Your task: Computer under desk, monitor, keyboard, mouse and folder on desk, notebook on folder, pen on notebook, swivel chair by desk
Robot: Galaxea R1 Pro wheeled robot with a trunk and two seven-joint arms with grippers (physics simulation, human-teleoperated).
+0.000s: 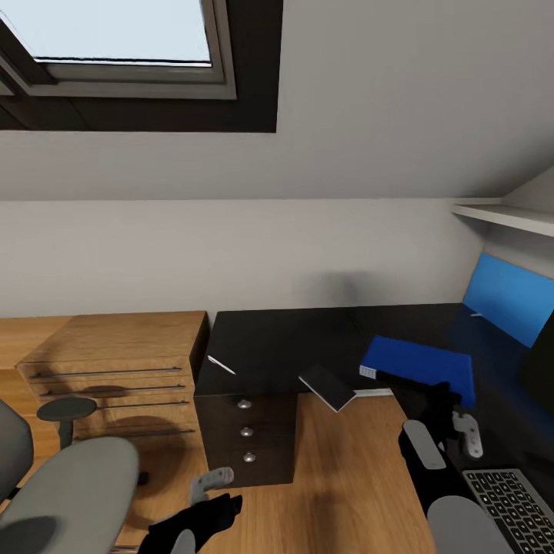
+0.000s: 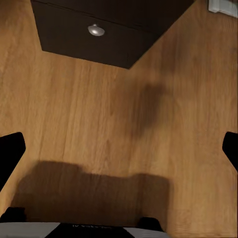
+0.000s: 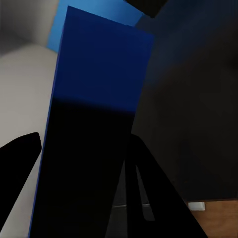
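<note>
Head view puts my left gripper (image 1: pixel 206 492) low by the swivel chair (image 1: pixel 65 492), fingers spread; its wrist camera adds wood floor (image 2: pixel 89 129) and a drawer knob (image 2: pixel 96 30). My right gripper (image 1: pixel 442 404) clamps the blue folder (image 1: pixel 419 365) over the desk (image 1: pixel 285 346), keyboard (image 1: pixel 515 504) nearer; its wrist camera has the folder (image 3: pixel 94 99) between the fingers. I can read no writing.

A skylight (image 1: pixel 115 31) is letting in daylight above pale walls (image 1: pixel 231 246); an oak drawer unit (image 1: pixel 115 369) is standing on wood flooring (image 1: pixel 346 477).
</note>
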